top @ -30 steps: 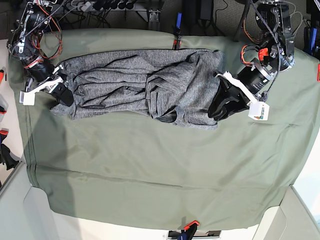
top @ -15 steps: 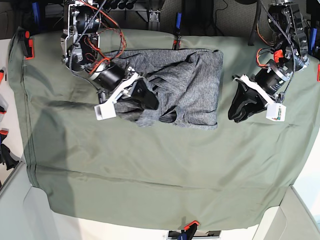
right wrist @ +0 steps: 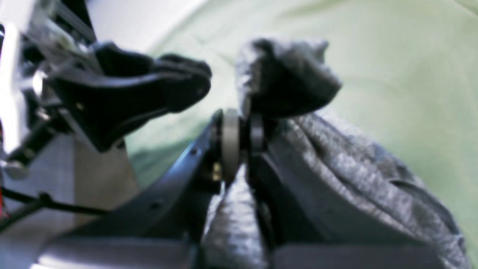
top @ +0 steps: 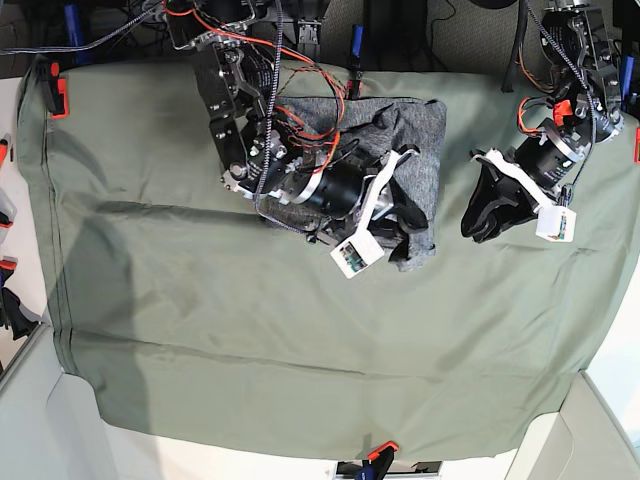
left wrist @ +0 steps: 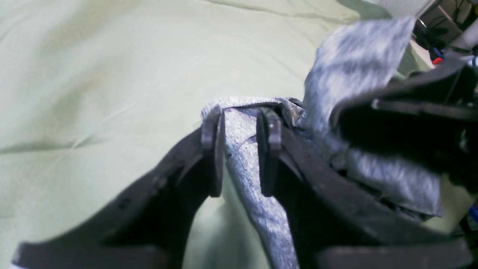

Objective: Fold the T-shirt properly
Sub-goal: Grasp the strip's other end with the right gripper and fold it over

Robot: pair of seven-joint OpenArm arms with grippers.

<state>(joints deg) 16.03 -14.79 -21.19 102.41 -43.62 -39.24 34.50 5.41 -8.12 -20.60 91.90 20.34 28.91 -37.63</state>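
The heather-grey T-shirt (top: 418, 125) lies bunched at the back middle of the olive-green cloth (top: 250, 330). My right gripper (top: 403, 216) is over the shirt's right half. In the right wrist view it (right wrist: 241, 117) is shut on a fold of grey fabric (right wrist: 354, 168). My left gripper (top: 468, 222) hangs over green cloth just right of the shirt and does not touch it. In the left wrist view its jaws (left wrist: 241, 119) stand a little apart, with the shirt's edge (left wrist: 242, 168) showing through the gap.
Orange clamps hold the cloth at the back left (top: 55, 95) and at the front edge (top: 380, 452). Red and black cables (top: 290, 80) hang over the shirt from the right arm. Pale table corners (top: 40, 420) show at the front.
My right gripper has carried the shirt's left end to the right, over the right half. My left gripper came off the shirt's right edge and now holds still beside it.
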